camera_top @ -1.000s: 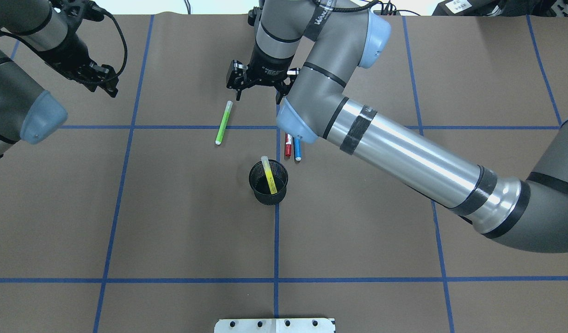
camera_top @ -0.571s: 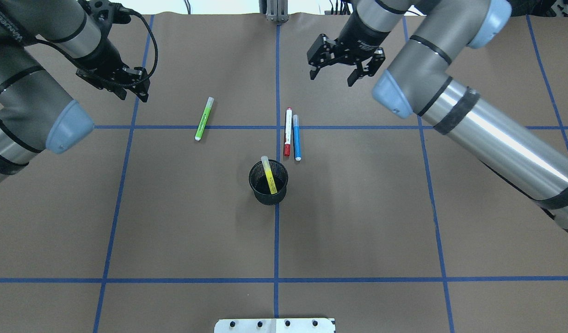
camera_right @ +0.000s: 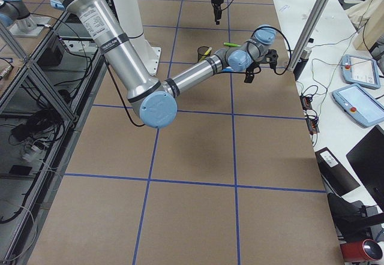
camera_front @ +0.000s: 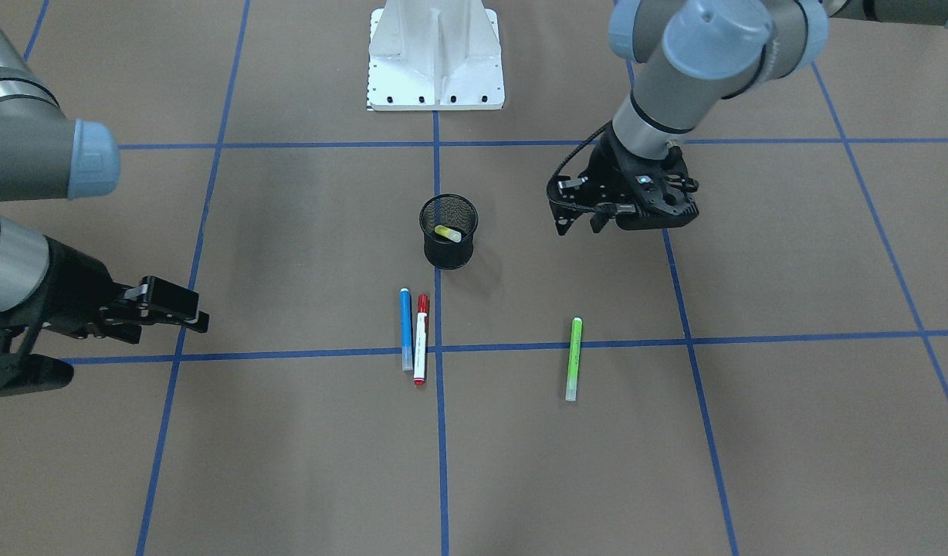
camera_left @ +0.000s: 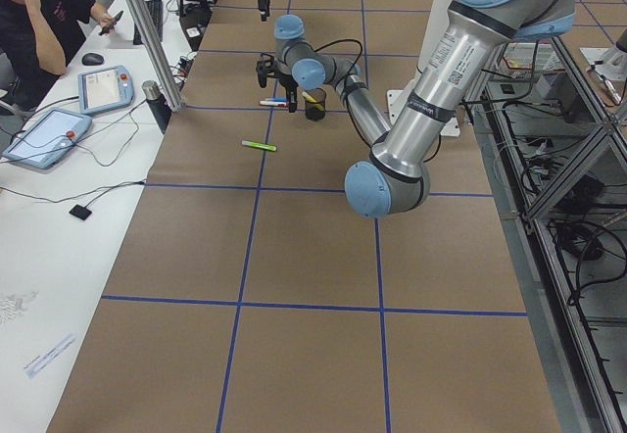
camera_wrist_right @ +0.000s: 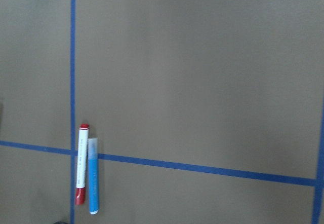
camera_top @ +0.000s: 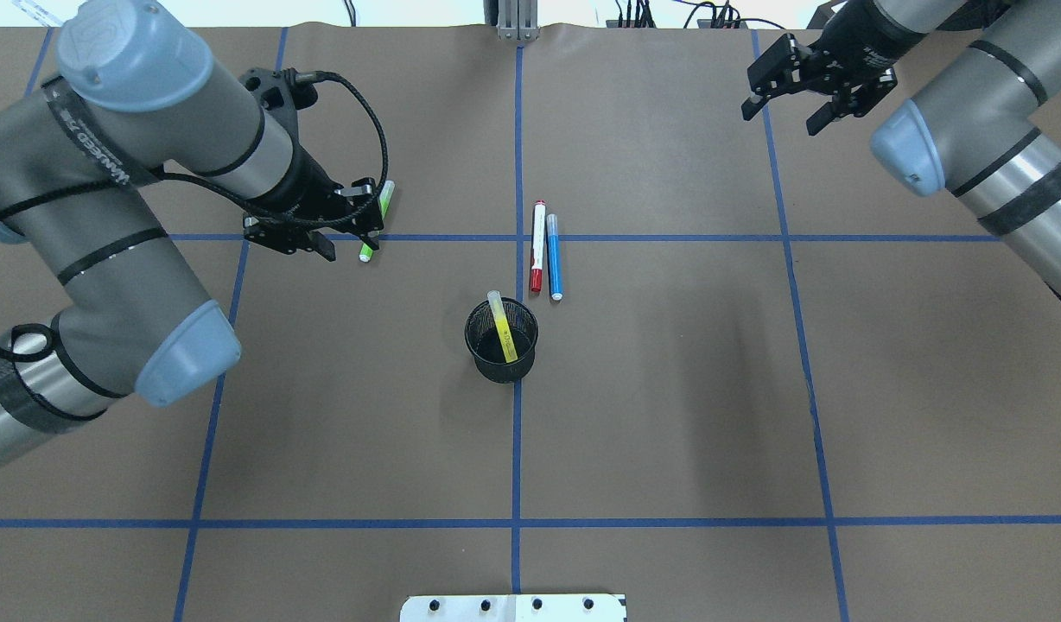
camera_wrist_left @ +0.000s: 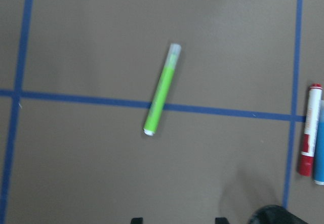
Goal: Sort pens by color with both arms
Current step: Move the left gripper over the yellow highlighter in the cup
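Brown paper covers the worktop [camera_top: 669, 415]. I see my left gripper [camera_top: 347, 244] hanging above the neon green pen [camera_wrist_left: 162, 89], fingers partly open and gripping nothing. In its wrist view the pen lies flat across a blue tape line [camera_wrist_left: 76, 99], apart from the fingertips [camera_wrist_left: 136, 221]. My right gripper [camera_top: 779, 121] hovers near the far edge toward the right corner, fingers likewise parted and empty. The red-ended white pen [camera_top: 538, 246] and the blue pen [camera_top: 554, 257] lie side by side near the worktop's middle. The yellow pen [camera_top: 502, 326] leans in the black mesh cup [camera_top: 496, 367], which stands near them toward the robot-side edge. A wide stretch of paper separates the right gripper from that pair, and the green pen lies well apart from them, toward the left edge.
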Controlling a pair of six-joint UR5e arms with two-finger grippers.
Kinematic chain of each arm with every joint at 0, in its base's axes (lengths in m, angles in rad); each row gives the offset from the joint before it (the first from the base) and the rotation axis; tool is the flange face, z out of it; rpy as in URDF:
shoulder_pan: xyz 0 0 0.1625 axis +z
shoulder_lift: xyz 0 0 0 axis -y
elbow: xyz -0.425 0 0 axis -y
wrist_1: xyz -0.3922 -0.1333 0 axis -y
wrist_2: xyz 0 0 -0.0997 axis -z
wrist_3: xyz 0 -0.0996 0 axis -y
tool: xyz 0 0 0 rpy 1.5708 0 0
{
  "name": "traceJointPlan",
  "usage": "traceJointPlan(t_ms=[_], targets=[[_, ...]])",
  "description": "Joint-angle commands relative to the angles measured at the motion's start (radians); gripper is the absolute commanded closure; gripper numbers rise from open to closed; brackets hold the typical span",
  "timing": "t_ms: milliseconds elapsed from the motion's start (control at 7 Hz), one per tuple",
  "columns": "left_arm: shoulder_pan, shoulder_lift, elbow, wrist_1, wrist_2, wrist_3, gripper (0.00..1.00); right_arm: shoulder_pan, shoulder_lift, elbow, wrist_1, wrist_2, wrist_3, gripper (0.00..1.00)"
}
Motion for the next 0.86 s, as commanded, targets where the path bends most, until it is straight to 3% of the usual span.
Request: traceJointPlan(t_ms=[0, 429, 714], targets=[[0.124, -0.049, -0.01, -0.002, 0.096, -0.185, 0.43, 0.004, -0.082, 0.038, -0.001, -0.101, -0.081, 0.01], [0.16, -0.118, 0.052, -0.012, 0.127, -0.273, 0.43, 0.072, -0.165, 0.08, -0.037, -0.13, -0.242, 0.01], [0.16, -0.191, 0.201, -0.092, 0.175, -0.279, 0.43, 0.156, -0.163, 0.097, -0.183, -0.132, -0.441, 0.01]])
